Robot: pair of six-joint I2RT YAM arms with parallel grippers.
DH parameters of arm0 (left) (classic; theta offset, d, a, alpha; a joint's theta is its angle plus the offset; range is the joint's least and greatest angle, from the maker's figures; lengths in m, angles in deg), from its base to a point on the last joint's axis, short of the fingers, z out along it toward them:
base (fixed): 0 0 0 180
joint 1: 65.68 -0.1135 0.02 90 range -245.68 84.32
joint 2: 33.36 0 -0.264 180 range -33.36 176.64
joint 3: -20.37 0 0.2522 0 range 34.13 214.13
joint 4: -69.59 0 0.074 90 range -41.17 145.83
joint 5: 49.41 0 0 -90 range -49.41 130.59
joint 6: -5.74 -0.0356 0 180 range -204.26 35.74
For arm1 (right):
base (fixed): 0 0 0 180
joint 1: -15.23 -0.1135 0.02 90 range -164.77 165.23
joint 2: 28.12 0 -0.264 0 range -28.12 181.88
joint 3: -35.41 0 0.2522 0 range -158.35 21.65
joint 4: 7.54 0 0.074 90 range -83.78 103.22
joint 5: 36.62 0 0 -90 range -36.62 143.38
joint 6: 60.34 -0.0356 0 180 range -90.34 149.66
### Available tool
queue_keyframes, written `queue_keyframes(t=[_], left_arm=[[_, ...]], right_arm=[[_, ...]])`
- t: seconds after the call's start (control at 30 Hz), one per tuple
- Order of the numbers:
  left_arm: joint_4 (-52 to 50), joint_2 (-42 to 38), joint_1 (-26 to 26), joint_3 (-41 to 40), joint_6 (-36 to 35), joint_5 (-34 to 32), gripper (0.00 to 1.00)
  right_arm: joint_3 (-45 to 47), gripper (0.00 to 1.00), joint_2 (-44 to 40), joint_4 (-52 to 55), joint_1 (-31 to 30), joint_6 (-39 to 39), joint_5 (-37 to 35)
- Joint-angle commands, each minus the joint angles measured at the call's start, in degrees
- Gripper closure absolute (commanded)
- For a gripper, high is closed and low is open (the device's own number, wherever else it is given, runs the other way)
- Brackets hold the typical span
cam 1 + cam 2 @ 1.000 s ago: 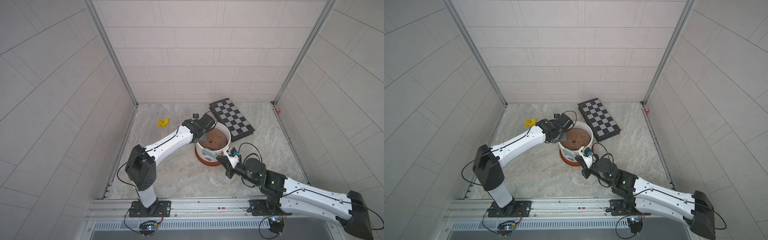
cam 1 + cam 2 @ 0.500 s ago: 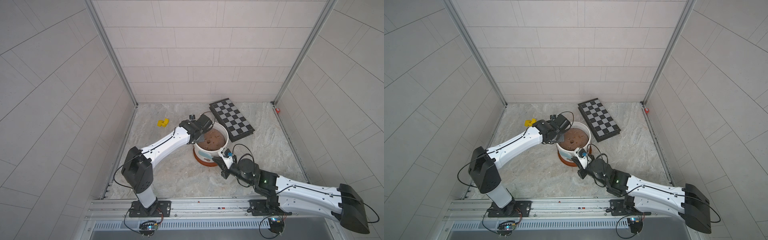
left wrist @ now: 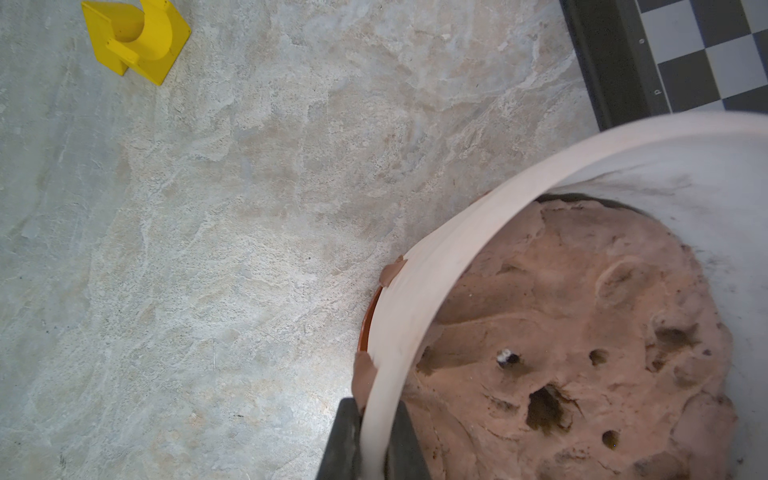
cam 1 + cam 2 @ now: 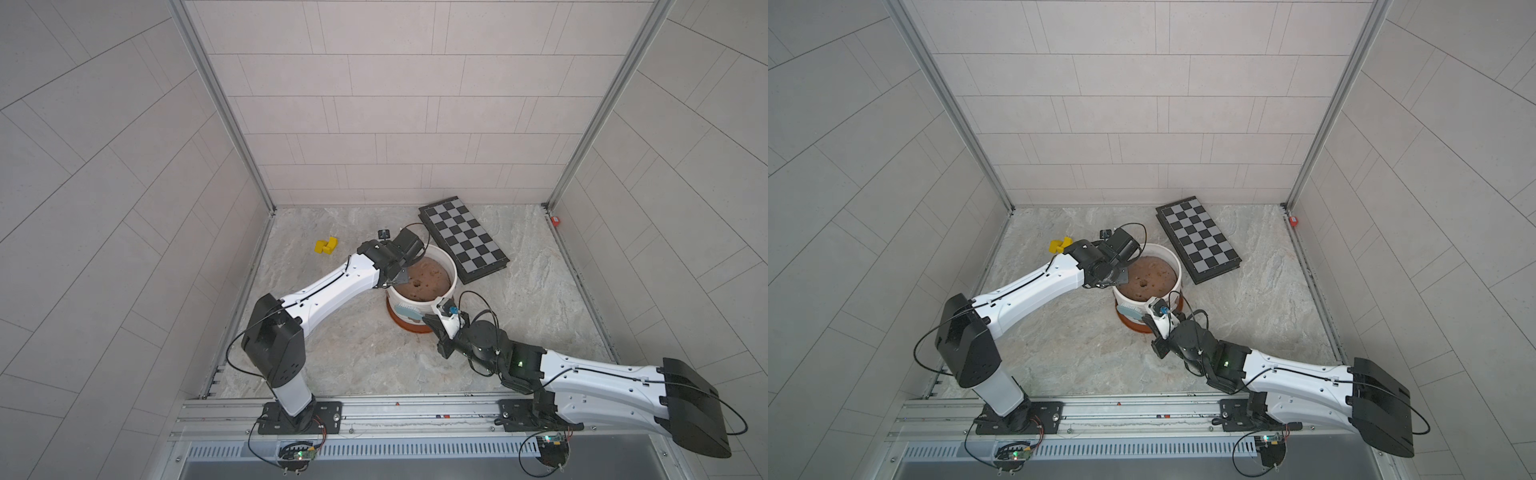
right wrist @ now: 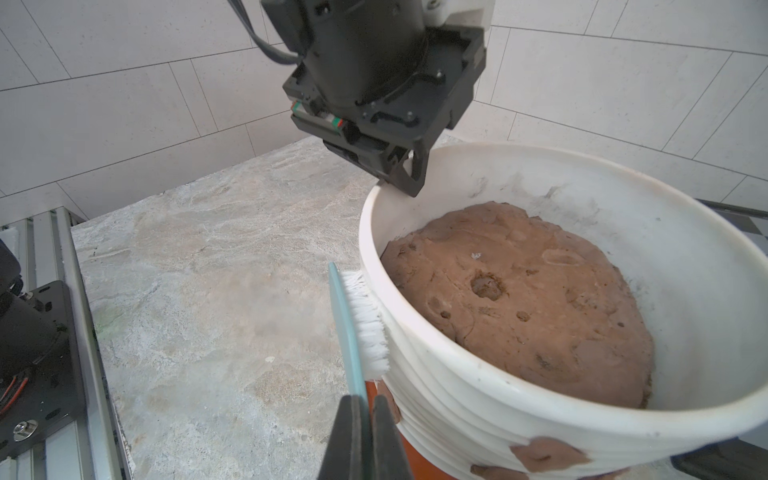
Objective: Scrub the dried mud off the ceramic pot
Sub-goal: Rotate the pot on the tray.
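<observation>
On the marbled stone counter [image 4: 353, 345], one white ribbed ceramic pot [image 5: 478, 415] is sitting on an orange saucer [image 4: 409, 328]. The left end effector [image 3: 374, 440] is pinching the pot's smooth rim. The right end effector [image 5: 365, 436] is clamping one teal brush [image 5: 353, 332], its white bristles pressing against the ribbed wall. Several flat brown mud patches [image 5: 548, 455] are clinging to the wall below the rim.
</observation>
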Motion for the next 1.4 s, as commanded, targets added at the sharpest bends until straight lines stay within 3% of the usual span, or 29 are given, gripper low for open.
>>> queue_keyframes(t=[0.0, 0.27, 0.43, 0.83, 1.03, 1.37], left_arm=[[-4.31, -2.38, -0.22, -1.36, -2.16, 1.09, 1.00], [-3.47, -1.81, -0.24, -1.15, -2.93, 0.95, 1.00], [-3.07, -1.67, -0.21, -1.15, -3.27, 0.50, 1.00], [-2.07, 0.01, -0.17, -0.62, -4.01, 1.12, 1.00], [-2.05, 0.28, -0.26, -0.54, -4.35, 1.57, 1.00], [-1.87, 0.32, -0.21, -0.86, -3.76, 3.18, 1.00]], right_arm=[[0.97, 1.00, 0.57, 3.30, 1.10, -2.99, -7.40], [2.76, 1.00, 0.57, 5.96, 1.11, -6.50, -1.34], [4.43, 1.00, -4.11, 9.14, 1.14, -8.65, -0.07], [3.92, 1.00, -14.12, 14.08, 1.11, -3.63, 14.01], [1.98, 1.00, -12.65, 13.73, 3.35, -0.67, 12.95], [1.53, 1.00, -3.68, 2.91, 5.18, 1.99, 8.23]])
